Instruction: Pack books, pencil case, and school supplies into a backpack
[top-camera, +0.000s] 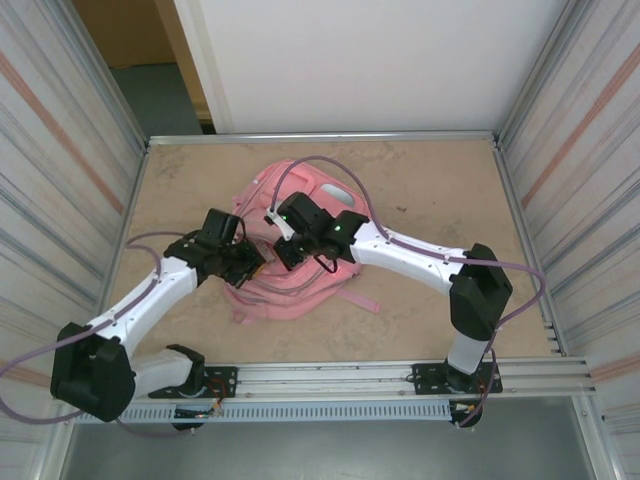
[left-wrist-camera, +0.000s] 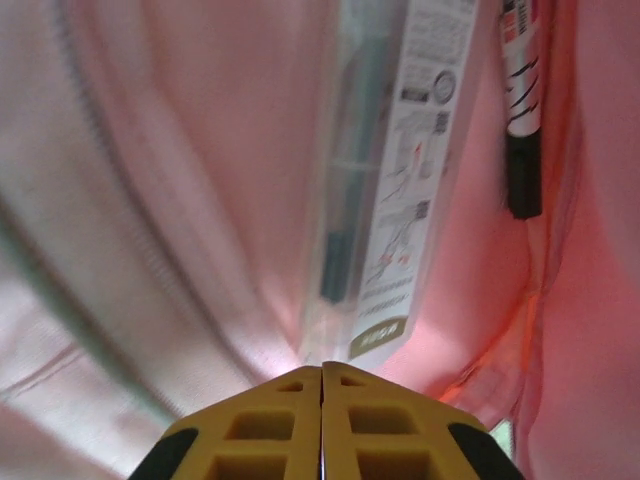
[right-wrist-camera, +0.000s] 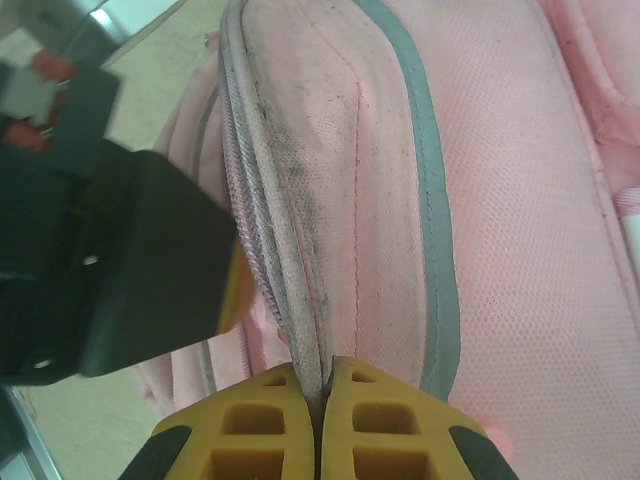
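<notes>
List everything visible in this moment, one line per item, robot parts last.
backpack: one, pink, middle of the table, main opening held apart
packet: one, clear with a white printed card, inside the backpack
pen: one, black with a printed label, inside the backpack, right of the packet
table: one, tan
left gripper: shut, empty, at the backpack's opening
right gripper: shut on the backpack's rim

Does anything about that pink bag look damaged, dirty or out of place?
Only some grime: dark grey smudges on the backpack, along its pale flap beside the zip, where the right gripper pinches the edge. It looks soiled, not torn.
</notes>
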